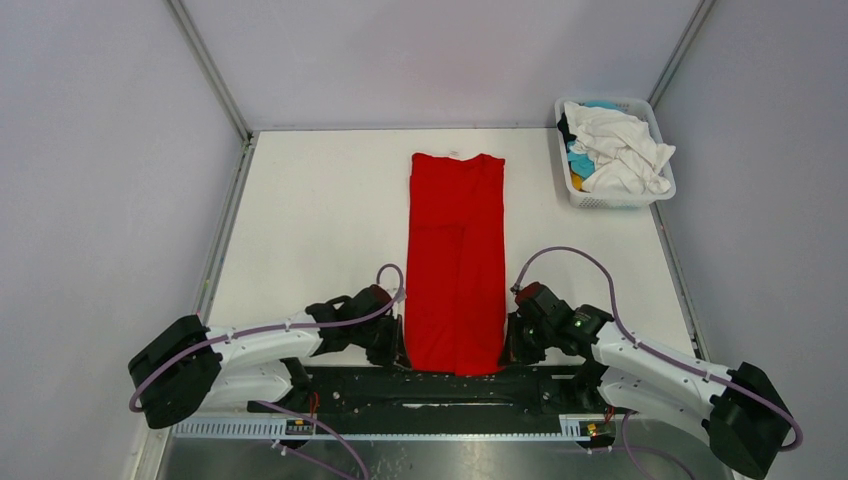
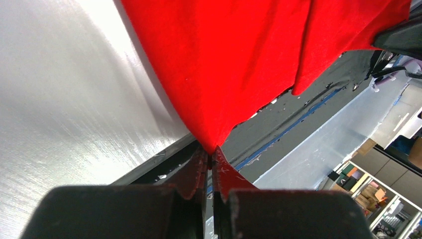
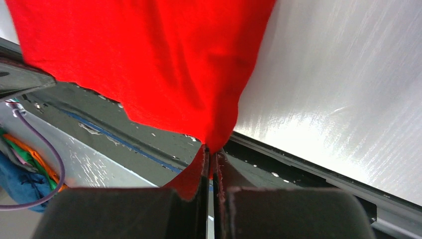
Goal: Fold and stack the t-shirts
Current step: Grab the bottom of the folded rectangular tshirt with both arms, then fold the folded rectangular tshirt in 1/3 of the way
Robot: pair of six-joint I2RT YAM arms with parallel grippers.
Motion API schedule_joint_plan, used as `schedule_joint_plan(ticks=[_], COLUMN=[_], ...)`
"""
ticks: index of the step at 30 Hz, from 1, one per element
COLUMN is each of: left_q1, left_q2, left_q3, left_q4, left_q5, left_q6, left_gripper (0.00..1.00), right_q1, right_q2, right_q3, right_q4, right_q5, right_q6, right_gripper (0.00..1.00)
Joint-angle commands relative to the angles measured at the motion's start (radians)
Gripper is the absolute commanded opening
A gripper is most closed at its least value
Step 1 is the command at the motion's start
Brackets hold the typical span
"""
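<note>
Together, left pincer (image 2: pixel 210 152) and right pincer (image 3: pixel 211 152) clamp near corners of the red t-shirt (image 1: pixel 455 250).

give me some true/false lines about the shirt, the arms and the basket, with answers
1. The red shirt lies on the table as a long narrow strip running from the near edge toward the far side. True.
2. The left fingers are open and clear of the cloth. False: they are shut on a near corner of the red shirt.
3. The right fingers pinch the other near corner of the red shirt. True.
4. The basket is empty. False: it holds crumpled clothes, mostly white with some turquoise.
5. The basket stands at the far left corner. False: it is at the far right.
</note>
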Motion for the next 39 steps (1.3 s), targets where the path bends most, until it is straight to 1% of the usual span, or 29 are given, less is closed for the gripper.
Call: schedule_joint_plan(ticks=[1,3,7,10,12,13,15,17,21,24,27,32,39], left_q1=[0.016,0.052,0.132,0.177,0.222,0.253,0.288,0.313,0.378,0.418,0.445,0.471,0.494], left_q2=[0.025,0.055,0.091,0.100,0.109,0.123,0.152,0.195,0.296,0.386,0.449,0.519,0.638], left_q3=[0.112,0.164,0.218,0.256,0.278,0.291,0.329,0.369,0.471,0.562,0.635,0.713,0.815], left_q4=[-0.007,-0.024,-0.001,-0.018,-0.004,0.008,0.034,0.071,0.101,0.073,0.041,0.027,0.004], left_q5=[0.017,0.039,0.092,0.073,0.075,0.075,0.054,0.024,-0.011,-0.028,-0.061,-0.105,-0.104], left_q6=[0.055,0.093,0.131,0.159,0.170,0.173,0.172,0.168,0.172,0.197,0.219,0.258,0.289], left_gripper=[0.00,0.00,0.00,0.00,0.00,0.00,0.00,0.00,0.00,0.00,0.00,0.00,0.00], right_q1=[0.011,0.010,0.009,-0.010,-0.044,-0.073,-0.143,-0.204,-0.282,-0.331,-0.371,-0.411,-0.454], right_q2=[-0.039,-0.033,0.018,0.053,0.080,0.093,0.132,0.178,0.285,0.376,0.447,0.546,0.650], right_q3=[0.074,0.106,0.175,0.208,0.232,0.244,0.268,0.295,0.382,0.445,0.490,0.551,0.638], right_q4=[0.002,0.001,0.019,0.040,0.085,0.112,0.177,0.220,0.229,0.229,0.228,0.289,0.306], right_q5=[0.075,0.112,0.176,0.221,0.219,0.207,0.173,0.169,0.186,0.179,0.186,0.161,0.169], right_q6=[-0.007,-0.013,-0.046,-0.056,-0.061,-0.063,-0.062,-0.062,-0.093,-0.114,-0.114,-0.122,-0.144], right_gripper=[0.00,0.00,0.00,0.00,0.00,0.00,0.00,0.00,0.00,0.00,0.00,0.00,0.00])
